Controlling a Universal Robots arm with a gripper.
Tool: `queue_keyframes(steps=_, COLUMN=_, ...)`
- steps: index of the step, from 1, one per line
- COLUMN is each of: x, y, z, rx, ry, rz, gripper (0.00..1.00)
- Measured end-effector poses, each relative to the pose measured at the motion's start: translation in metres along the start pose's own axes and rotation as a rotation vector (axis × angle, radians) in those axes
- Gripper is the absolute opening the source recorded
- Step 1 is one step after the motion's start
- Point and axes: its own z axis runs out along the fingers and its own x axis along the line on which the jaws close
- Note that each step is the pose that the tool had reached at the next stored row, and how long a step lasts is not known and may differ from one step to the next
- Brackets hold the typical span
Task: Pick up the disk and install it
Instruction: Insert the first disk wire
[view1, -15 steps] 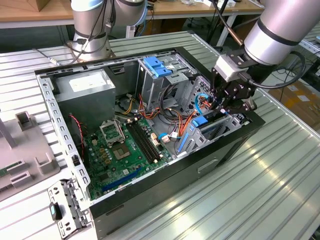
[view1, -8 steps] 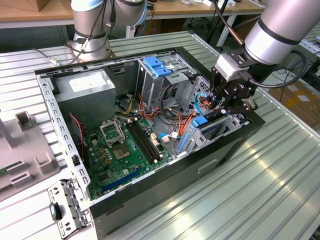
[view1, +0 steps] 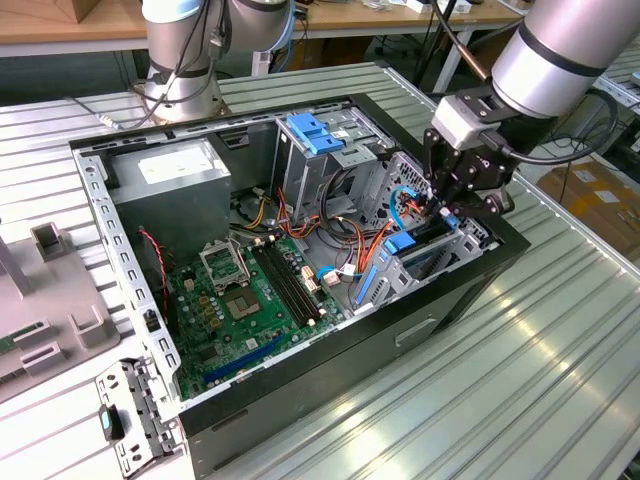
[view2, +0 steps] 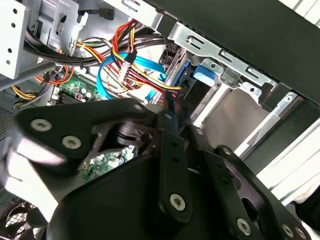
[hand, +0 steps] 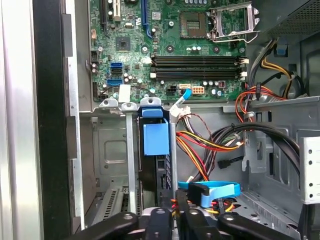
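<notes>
The disk stands on edge inside the drive cage at the exterior view's right end of the open computer case. Its dark edge and blue plastic rail tab show in the first wrist view. In the second wrist view the disk sits under a blue tab. My gripper hangs just over the disk's end. Its black fingers are drawn together with nothing between them, and the fingertips reach down beside the disk.
The motherboard covers the case floor, with the grey power-supply box behind it. A light-blue latch bracket tops the upper bay. Bundled coloured wires and a blue flat cable lie close to the cage. A second arm's base stands behind.
</notes>
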Motion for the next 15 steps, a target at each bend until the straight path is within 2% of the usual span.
queue_keyframes(steps=1, x=-0.0001, y=-0.0007, z=-0.0001, rx=-0.0004, ry=0.0000, rz=0.000, gripper=0.15)
queue_keyframes(steps=2, x=-0.0001, y=-0.0022, z=0.0001, rx=-0.0015, ry=-0.0003, rz=0.000, gripper=0.11)
queue_keyframes(steps=5, x=0.0001, y=-0.0083, z=0.0003, rx=-0.0069, ry=-0.0002, rz=0.001, gripper=0.11)
queue_keyframes(steps=8, x=0.0004, y=-0.0101, z=0.0024, rx=-0.0116, ry=0.0004, rz=0.001, gripper=0.11)
queue_keyframes(steps=11, x=0.0006, y=-0.0103, z=0.0030, rx=-0.0123, ry=0.0003, rz=0.001, gripper=0.11)
queue_keyframes(steps=12, x=0.0006, y=-0.0104, z=0.0027, rx=-0.0123, ry=0.0000, rz=0.001, gripper=0.11)
queue_keyframes(steps=15, x=-0.0001, y=-0.0125, z=-0.0035, rx=-0.0124, ry=-0.0003, rz=0.001, gripper=0.11)
